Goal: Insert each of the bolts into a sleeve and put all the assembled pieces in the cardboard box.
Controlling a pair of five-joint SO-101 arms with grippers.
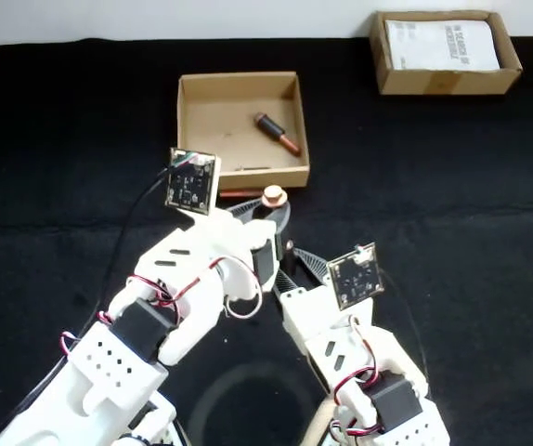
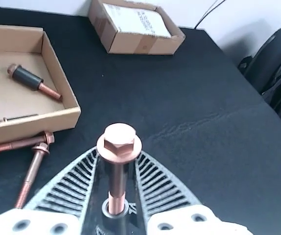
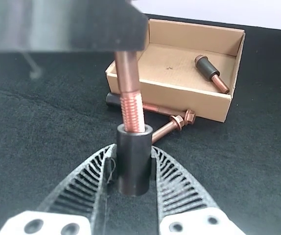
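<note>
— Right gripper [image 3: 133, 151] sits closest. Its fingers are closed snugly on a black sleeve [image 3: 133, 169], held upright with the bore facing up. What is the other arm doing?

— Left gripper [image 2: 118, 155] is clamped on the shank of a copper bolt [image 2: 118, 143], head up, straight above that sleeve. The threaded tip is just inside the bore, and most of the shank is outside.

— So the step in hand is the insertion?

— I judge so, and it is barely begun. To do it well, hold the sleeve dead still and bring the bolt down along its own axis. Any tilt would probably catch the threads on the rim or twist the sleeve in those soft fingers.

— And the grip on the bolt?

— It is high on the shank, close under the head, so there should be room to push deep before the fingers meet the sleeve. Once the bolt is seated, one side has to let go, preferably the left.

— Where does it go afterwards?

— Into the cardboard box [image 1: 215, 125], just beyond the two grippers on the far side. One assembled piece [image 1: 277, 134] lies in its right half.

— Anything left over?

— Two more bolts [image 2: 30, 171] lie on the black table [image 1: 452, 232], just beside the box's near wall. One looks dark at one end, but I can't tell whether that is a sleeve.
</note>
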